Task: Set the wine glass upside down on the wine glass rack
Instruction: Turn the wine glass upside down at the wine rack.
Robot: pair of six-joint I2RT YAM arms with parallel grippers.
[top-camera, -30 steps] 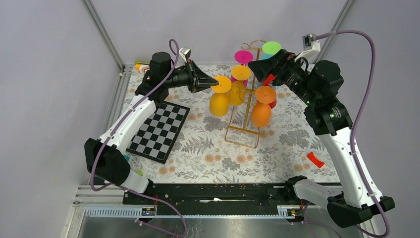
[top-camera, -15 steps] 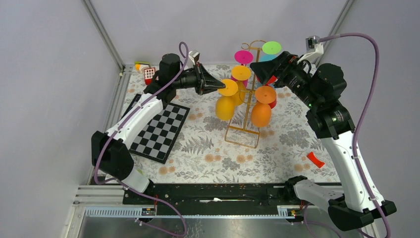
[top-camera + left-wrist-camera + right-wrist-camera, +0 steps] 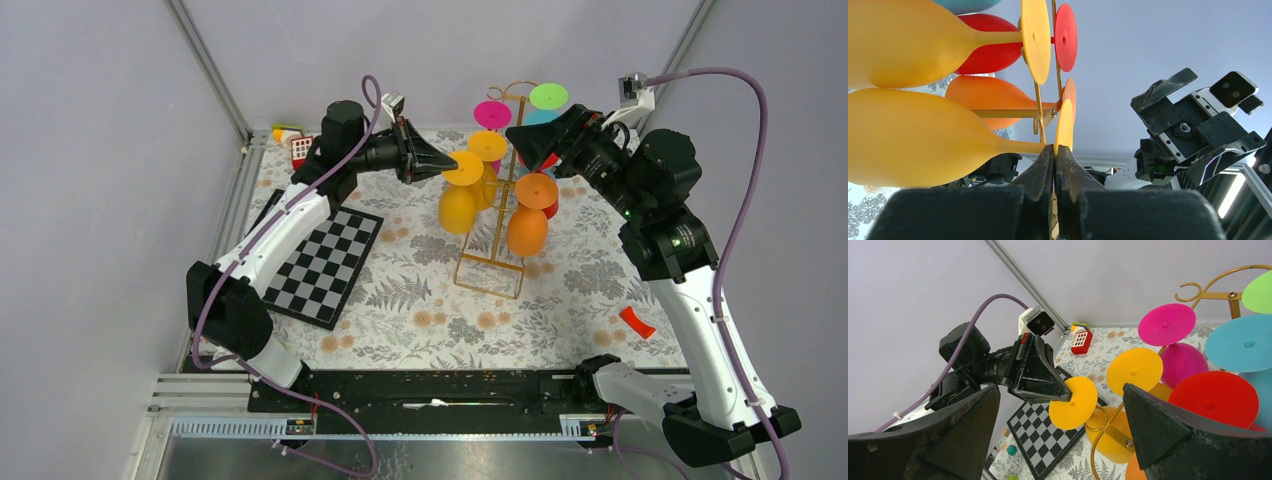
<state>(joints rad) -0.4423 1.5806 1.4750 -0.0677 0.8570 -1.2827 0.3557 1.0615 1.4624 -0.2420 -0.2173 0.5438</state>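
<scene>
The yellow wine glass (image 3: 457, 208) hangs upside down, bowl low and round foot (image 3: 1073, 402) up. My left gripper (image 3: 452, 160) is shut on the rim of that foot, and in the left wrist view the fingertips (image 3: 1043, 160) pinch the thin disc (image 3: 1064, 125). The glass is at the left side of the gold wine glass rack (image 3: 497, 235), its stem beside a curled hook (image 3: 1098, 424). Whether the stem sits in the hook I cannot tell. My right gripper (image 3: 525, 138) is open, high at the rack's right side, holding nothing.
Several other coloured glasses hang upside down on the rack: pink (image 3: 491, 114), green (image 3: 548, 96), orange (image 3: 527, 230), red (image 3: 1213, 399), another yellow (image 3: 486, 147). A checkerboard (image 3: 320, 265) lies at the left, a red piece (image 3: 636, 322) at the right, a small red toy (image 3: 300, 150) at the back.
My left gripper has carried the yellow glass rightward, closer to the rack. The right arm shifted slightly rightward at first, then stayed still.
</scene>
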